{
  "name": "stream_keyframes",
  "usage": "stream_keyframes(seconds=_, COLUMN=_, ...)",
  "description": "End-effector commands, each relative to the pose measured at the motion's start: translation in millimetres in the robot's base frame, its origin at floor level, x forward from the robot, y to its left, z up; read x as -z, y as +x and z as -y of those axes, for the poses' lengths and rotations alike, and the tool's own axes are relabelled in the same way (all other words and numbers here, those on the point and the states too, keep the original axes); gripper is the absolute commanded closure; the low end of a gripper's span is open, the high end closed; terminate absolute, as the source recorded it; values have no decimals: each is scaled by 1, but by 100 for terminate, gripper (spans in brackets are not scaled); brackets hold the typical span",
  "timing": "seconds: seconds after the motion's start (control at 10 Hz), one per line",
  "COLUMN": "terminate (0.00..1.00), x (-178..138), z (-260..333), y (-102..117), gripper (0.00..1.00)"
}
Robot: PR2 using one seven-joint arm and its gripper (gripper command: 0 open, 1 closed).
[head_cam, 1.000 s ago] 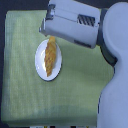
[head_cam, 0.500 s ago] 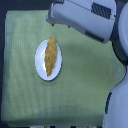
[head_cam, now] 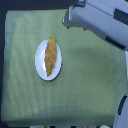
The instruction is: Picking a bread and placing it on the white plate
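The bread, a long golden-brown loaf, lies lengthwise on the white plate in the exterior view's left half. Its far end reaches just past the plate's upper rim. My gripper is the blurry grey-white end of the arm at the top. It hangs up and to the exterior view's right of the loaf, apart from it. The fingers are too blurred to tell whether they are open or shut, and nothing shows between them.
A green cloth covers the table, with a dark border around it. The bulky white arm crosses the top right corner. Another white part of the robot stands at the lower right edge.
The gripper has pulled away from the loaf's far end, up and toward the exterior view's right. The bread stays on the plate, no longer touched.
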Motion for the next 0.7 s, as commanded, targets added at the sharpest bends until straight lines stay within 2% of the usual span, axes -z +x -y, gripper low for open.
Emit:
stream_keyframes(seconds=0.0, terminate=0, x=2, z=102, y=-12, gripper=0)
stream_keyframes(seconds=0.3, terminate=0, x=11, z=163, y=-16, gripper=0)
stream_keyframes(seconds=0.6, terminate=0, x=14, z=186, y=-13, gripper=0)
